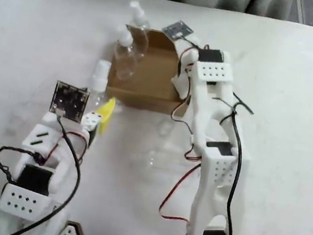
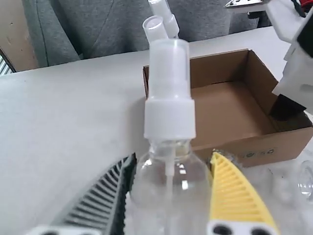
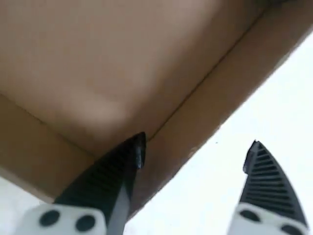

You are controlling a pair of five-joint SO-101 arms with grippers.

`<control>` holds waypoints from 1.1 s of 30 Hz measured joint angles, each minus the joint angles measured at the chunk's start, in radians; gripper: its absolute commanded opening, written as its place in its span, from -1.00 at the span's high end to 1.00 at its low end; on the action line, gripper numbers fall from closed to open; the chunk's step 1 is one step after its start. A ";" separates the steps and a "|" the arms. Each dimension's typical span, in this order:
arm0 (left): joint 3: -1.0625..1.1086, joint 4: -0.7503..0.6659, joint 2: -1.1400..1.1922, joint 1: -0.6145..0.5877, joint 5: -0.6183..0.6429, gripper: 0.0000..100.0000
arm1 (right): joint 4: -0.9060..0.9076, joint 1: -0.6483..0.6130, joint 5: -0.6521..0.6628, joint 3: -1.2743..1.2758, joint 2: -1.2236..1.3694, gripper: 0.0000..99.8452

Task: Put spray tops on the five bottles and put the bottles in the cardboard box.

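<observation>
My left gripper [image 2: 171,161] is shut on a clear bottle [image 2: 168,186] that carries a white spray top [image 2: 168,93] and stands upright between the grey and yellow fingers. In the high view this bottle [image 1: 99,81] and gripper [image 1: 99,108] sit just in front of the cardboard box's [image 1: 152,72] left corner. Two more topped bottles [image 1: 137,22] [image 1: 124,53] stand at the box's left wall; whether they are inside it I cannot tell. My right gripper [image 3: 196,144] is open astride the box wall [image 3: 195,122], one finger inside and one outside, at the box's right side [image 1: 181,82].
The open box [image 2: 225,107] shows a bare floor in the left wrist view. A faint clear object [image 1: 154,150] lies on the white table in front of the box. The right arm [image 1: 213,132] stretches from the near edge up to the box.
</observation>
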 measured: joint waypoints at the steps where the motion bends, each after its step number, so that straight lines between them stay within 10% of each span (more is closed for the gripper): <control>1: 0.000 0.000 0.000 0.000 0.000 0.95 | 0.008 0.000 -0.017 -0.018 0.000 0.40; 19: 0.000 -0.094 0.003 0.000 0.000 0.95 | 0.364 0.003 -0.239 -0.376 0.000 0.86; 33: -0.003 -0.140 0.003 -0.035 0.003 0.95 | 0.367 0.032 -0.239 0.110 -0.361 0.86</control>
